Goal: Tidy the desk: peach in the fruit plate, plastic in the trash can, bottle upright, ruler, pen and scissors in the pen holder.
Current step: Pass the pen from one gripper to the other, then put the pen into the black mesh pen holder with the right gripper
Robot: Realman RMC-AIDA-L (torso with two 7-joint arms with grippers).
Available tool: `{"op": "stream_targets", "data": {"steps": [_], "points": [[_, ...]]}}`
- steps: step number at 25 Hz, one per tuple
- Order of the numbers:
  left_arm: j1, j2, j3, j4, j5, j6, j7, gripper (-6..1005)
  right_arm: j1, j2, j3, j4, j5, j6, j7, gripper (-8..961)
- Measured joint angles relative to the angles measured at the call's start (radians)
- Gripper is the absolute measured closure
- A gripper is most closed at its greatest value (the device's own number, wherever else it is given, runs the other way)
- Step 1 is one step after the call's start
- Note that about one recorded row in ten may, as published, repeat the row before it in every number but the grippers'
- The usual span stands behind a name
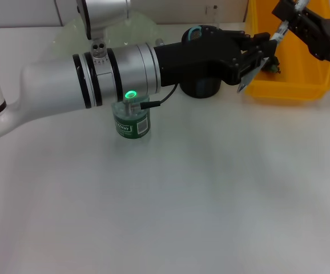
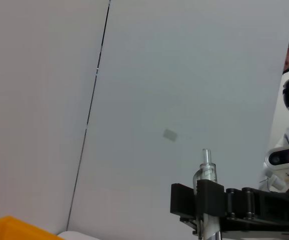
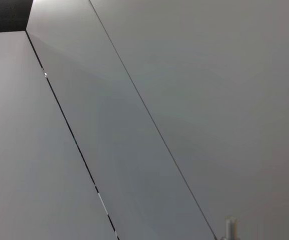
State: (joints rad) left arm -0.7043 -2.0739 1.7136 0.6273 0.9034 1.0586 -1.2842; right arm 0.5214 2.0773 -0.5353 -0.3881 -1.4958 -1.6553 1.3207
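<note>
Plastic [image 1: 249, 73] pinched in left gripper's [image 1: 256, 60] jaws.

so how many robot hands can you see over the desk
2. The left hand reaches across the desk to the near edge of the yellow bin, holding a thin plastic piece. The right hand is above the bin at the far right. Nothing suggests another.

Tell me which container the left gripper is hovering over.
The yellow bin. The left gripper reaches over its near rim, past the black pen holder and the bottle.
</note>
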Motion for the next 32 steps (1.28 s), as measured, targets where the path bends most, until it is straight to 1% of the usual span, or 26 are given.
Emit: {"op": "stream_targets", "data": {"steps": [20, 25, 26, 28, 29, 30, 32], "points": [[0.009, -0.002, -0.005, 0.001, -0.005, -0.002, 0.016, 873, -0.004, 0.001, 0.012, 0.0, 0.009, -0.003, 0.005, 744], [0.03, -0.002, -0.013, 0.01, -0.008, 0.006, 0.022, 735, -0.007, 0.001, 0.012, -0.005, 0.017, -0.004, 0.002, 735], [0.052, -0.001, -0.034, 0.022, -0.01, 0.034, 0.025, 707, -0.009, 0.001, 0.014, -0.009, 0.02, -0.004, 0.001, 734], [0.073, 0.0, -0.053, 0.031, -0.011, 0.065, 0.027, 508, -0.014, 0.0, 0.028, -0.023, 0.023, -0.002, -0.002, 730], [0.087, 0.0, -0.068, 0.033, -0.011, 0.097, 0.034, 465, -0.016, 0.0, 0.042, -0.03, 0.023, 0.0, -0.006, 728], [0.087, 0.0, -0.068, 0.033, -0.011, 0.097, 0.034, 423, -0.017, -0.001, 0.058, -0.034, 0.023, 0.002, -0.009, 726], [0.144, 0.004, -0.122, 0.029, -0.009, 0.23, 0.071, 338, -0.014, -0.005, 0.095, -0.041, 0.023, 0.004, -0.019, 723]]}}
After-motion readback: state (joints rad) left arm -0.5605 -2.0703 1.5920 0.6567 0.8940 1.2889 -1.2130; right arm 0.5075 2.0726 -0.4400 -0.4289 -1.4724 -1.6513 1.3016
